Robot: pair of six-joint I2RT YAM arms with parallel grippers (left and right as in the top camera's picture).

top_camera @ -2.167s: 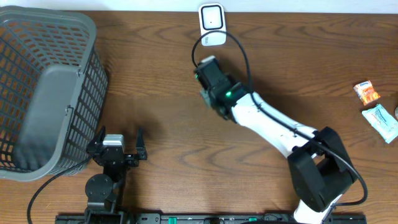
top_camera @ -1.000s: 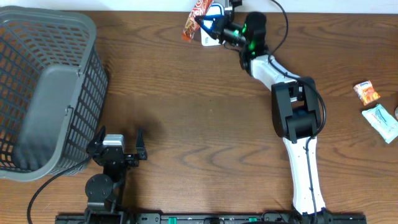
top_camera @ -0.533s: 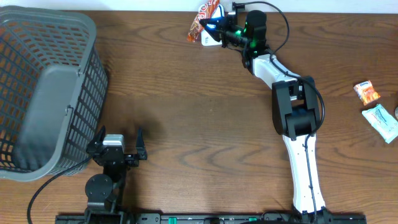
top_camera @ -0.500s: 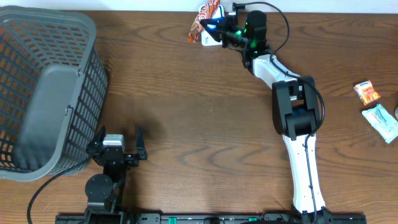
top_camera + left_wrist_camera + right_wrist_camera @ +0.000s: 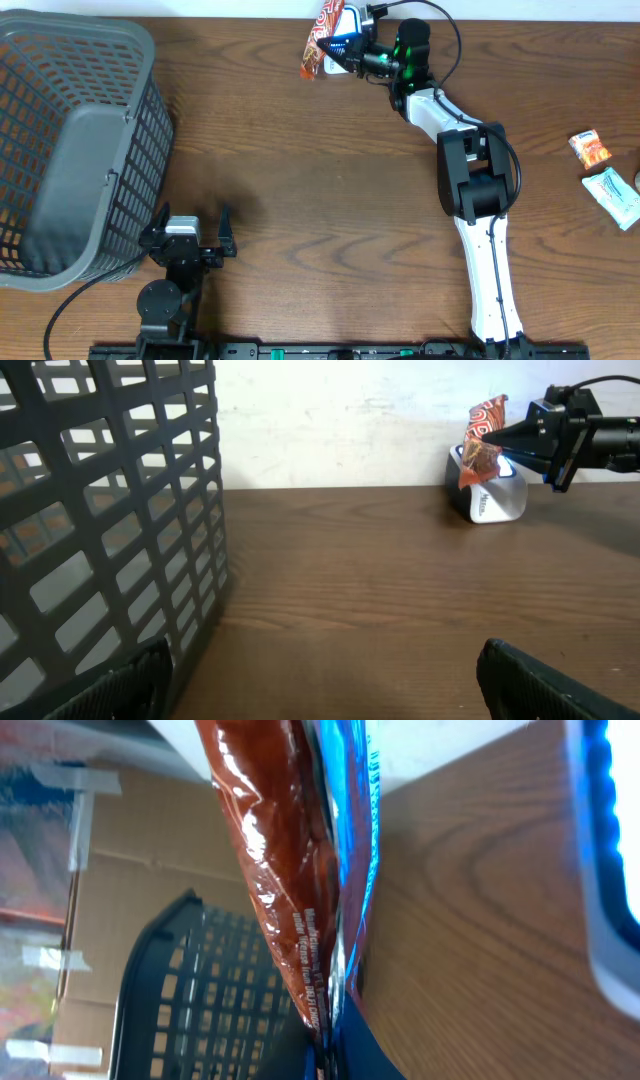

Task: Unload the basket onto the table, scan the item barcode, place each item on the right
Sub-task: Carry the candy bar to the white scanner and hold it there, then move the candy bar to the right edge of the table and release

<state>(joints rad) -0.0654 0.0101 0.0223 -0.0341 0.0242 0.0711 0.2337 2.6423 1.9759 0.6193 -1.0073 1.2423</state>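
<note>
A: Starting at our left, what do we have?

B: The grey mesh basket (image 5: 80, 140) sits at the left edge of the desk (image 5: 330, 190), empty. Near the front edge our left hand (image 5: 190, 230) rests with its fingers spread wide, grasping nothing, well apart from the work.

A: And the item?

B: Further right, at the back edge, we hold the red-orange snack packet (image 5: 322, 32) up off the desk. Our right hand (image 5: 340, 45) is clenched tight on one edge of it. The packet stands upright just in front of the white barcode scanner (image 5: 490, 498), whose face glows blue.

A: Why that pose?

B: We judge that a flat side is turned toward the scanner's window so the code can be read, and that pinching at the edge leaves the printed face bare. Whether the barcode itself meets the window, we cannot tell.

A: Anything beyond?

B: At the far right lie an orange packet (image 5: 589, 148) and a pale green packet (image 5: 612, 196), near each other, likely already scanned.
</note>
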